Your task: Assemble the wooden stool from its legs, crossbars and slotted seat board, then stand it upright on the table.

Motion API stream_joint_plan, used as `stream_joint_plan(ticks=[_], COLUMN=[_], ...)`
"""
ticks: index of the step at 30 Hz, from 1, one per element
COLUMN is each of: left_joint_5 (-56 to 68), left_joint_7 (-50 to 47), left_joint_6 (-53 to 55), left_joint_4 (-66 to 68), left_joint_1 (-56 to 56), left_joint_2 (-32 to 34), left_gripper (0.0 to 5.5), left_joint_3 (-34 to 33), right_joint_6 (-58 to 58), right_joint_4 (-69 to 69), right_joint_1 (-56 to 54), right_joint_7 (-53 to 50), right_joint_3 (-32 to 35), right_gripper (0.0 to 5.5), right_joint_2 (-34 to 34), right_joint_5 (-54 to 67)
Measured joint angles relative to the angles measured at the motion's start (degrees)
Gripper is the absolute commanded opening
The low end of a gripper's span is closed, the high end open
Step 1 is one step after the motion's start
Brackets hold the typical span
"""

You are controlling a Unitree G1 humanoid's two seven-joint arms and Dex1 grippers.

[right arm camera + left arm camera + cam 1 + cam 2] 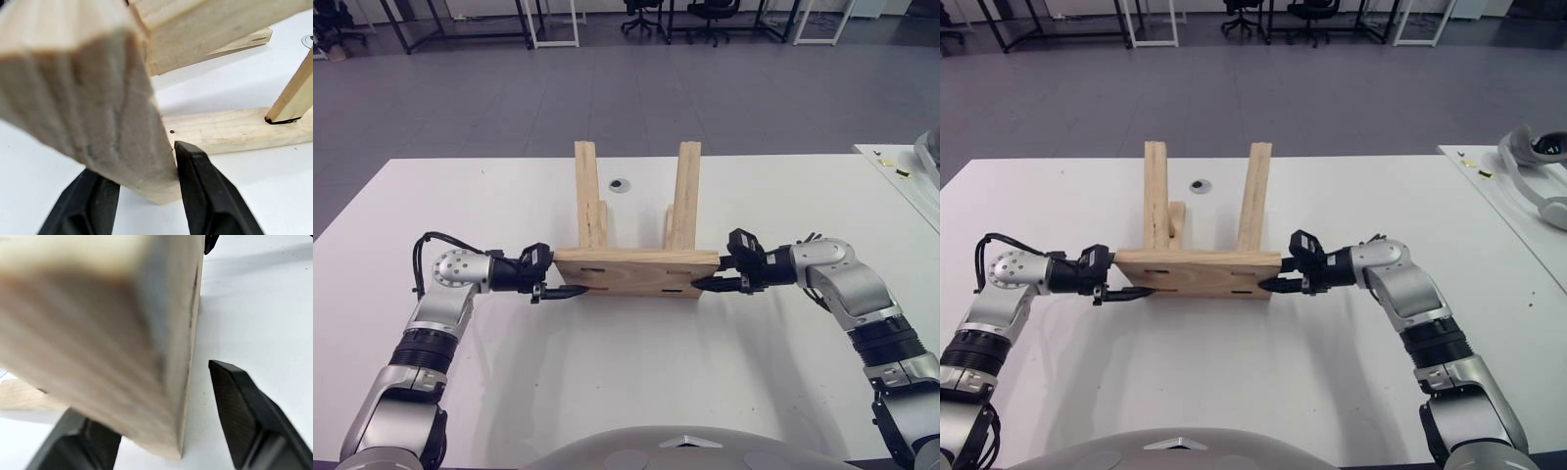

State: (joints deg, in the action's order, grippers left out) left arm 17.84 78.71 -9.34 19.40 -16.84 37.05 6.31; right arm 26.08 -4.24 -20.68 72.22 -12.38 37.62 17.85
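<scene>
1. The wooden stool [636, 235] lies on its side near the middle of the white table [636, 392]. It is already put together.
2. Its slotted seat board [636, 272] stands on edge, facing the robot. The legs [586, 191] point away over the table toward its far edge.
3. Short crossbars [600, 223] sit between the legs, close behind the board.
4. Whether the board's lower edge touches the table or hangs just above it cannot be told.
5. The left gripper [566, 290] is at the board's left end, with a finger on either side of it. In the left wrist view one finger [244, 416] stands clear of the wood with bare table showing between them, so the jaws are parted and not clamped.
6. The right gripper [703, 284] is at the board's right end. In the right wrist view its fingers [205, 191] press against both faces of the board, pinching it.
7. A small round dark fitting [621, 185] sits in the tabletop between the far ends of the legs.
8. A white headset [1538, 166] lies on the neighbouring table to the right.
</scene>
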Motion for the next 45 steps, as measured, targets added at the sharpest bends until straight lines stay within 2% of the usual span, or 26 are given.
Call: stream_joint_plan(ticks=[5, 10, 12, 16, 20, 22, 30, 38, 43, 45], left_joint_5=[2.03, 4.17, 6.84, 19.90, 25.26, 26.96, 31.64, 33.44, 34.42, 35.11], left_joint_7=[3.37, 5.95, 6.50, 5.28, -1.07, -4.78, -23.76, -40.51, -55.46, -61.56], left_joint_6=[4.64, 9.76, 16.41, 44.07, 59.13, 62.76, 66.04, 69.49, 64.83, 63.05], left_joint_4=[-5.28, -8.76, -10.26, -7.90, 0.74, 3.88, 19.38, 35.67, 43.81, 47.18], left_joint_1=[0.40, 0.28, -1.14, -13.34, -24.02, -26.88, -36.69, -49.08, -55.78, -58.57], left_joint_2=[1.32, 3.31, 4.41, 3.97, -1.01, -3.50, -11.74, -12.61, -14.23, -14.73], left_gripper=[1.53, 1.34, 1.34, 1.35, 1.35, 1.35, 1.35, 1.35, 1.35, 1.35], left_joint_3=[-0.35, -0.29, -1.12, -6.05, -11.12, -13.36, -23.64, -27.37, -32.11, -33.90], right_joint_6=[1.40, 6.98, 12.38, 29.46, 35.76, 36.05, 37.10, 36.58, 33.70, 31.91], right_joint_4=[-0.12, 0.34, 1.51, 1.92, -4.03, -6.12, -11.30, -20.17, -24.03, -25.52], right_joint_1=[0.02, -0.77, -2.23, -11.42, -21.04, -23.26, -24.98, -34.67, -40.44, -42.32], right_joint_7=[3.26, 5.49, 5.54, -0.05, -9.89, -13.80, -30.74, -52.17, -70.61, -77.80], right_joint_3=[1.35, 3.52, 5.27, 16.72, 27.50, 30.68, 39.21, 48.33, 50.68, 52.27], right_gripper=[1.68, 1.68, 1.68, 1.73, 1.79, 1.79, 1.83, 1.84, 1.84, 2.25], right_joint_2=[0.48, 0.60, 0.73, -0.98, -5.82, -7.96, -17.31, -22.93, -25.95, -27.38], right_joint_5=[1.02, 3.57, 6.03, 16.56, 21.12, 21.71, 23.55, 23.15, 22.00, 22.03])
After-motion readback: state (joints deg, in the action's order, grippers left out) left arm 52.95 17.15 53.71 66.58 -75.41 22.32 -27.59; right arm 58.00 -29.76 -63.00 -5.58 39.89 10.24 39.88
